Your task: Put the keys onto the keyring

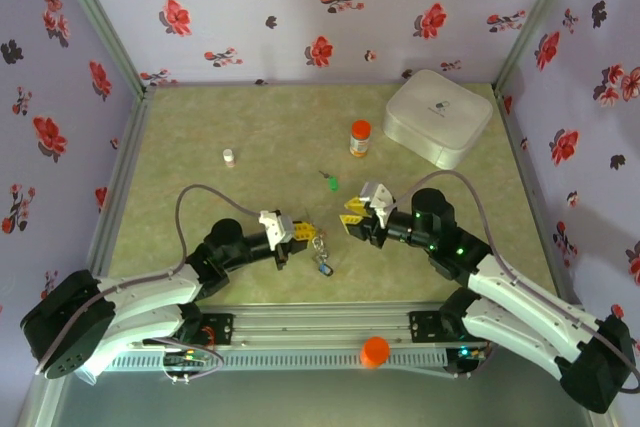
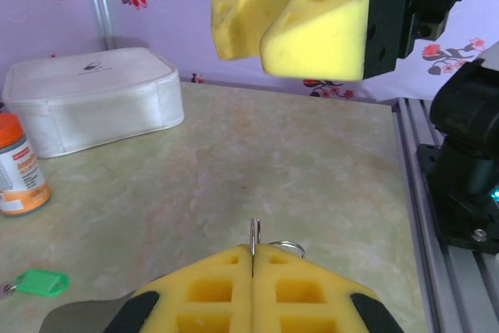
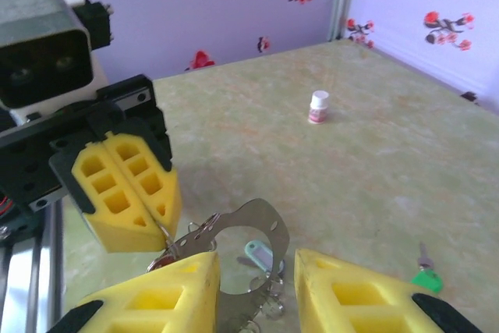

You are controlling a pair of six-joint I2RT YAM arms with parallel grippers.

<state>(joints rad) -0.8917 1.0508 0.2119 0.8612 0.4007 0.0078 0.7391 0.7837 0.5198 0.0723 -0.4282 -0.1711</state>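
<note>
At bench (image 1: 250, 117) centre, room all round: your left fingers (image 3: 129, 193) pinch the one keyring (image 3: 269, 224), right fingers (image 3: 343, 294) half-open beside it. One green key (image 1: 329, 184) lies loose.

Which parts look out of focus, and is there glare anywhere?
Top external: even soft light, faint shadows, no harsh glare. Left wrist: the right gripper's yellow foam fingers are close and soft; the white rounded case is clear. Right wrist: those fingers blur at the bottom edge; the small white vial is crisp.
</note>
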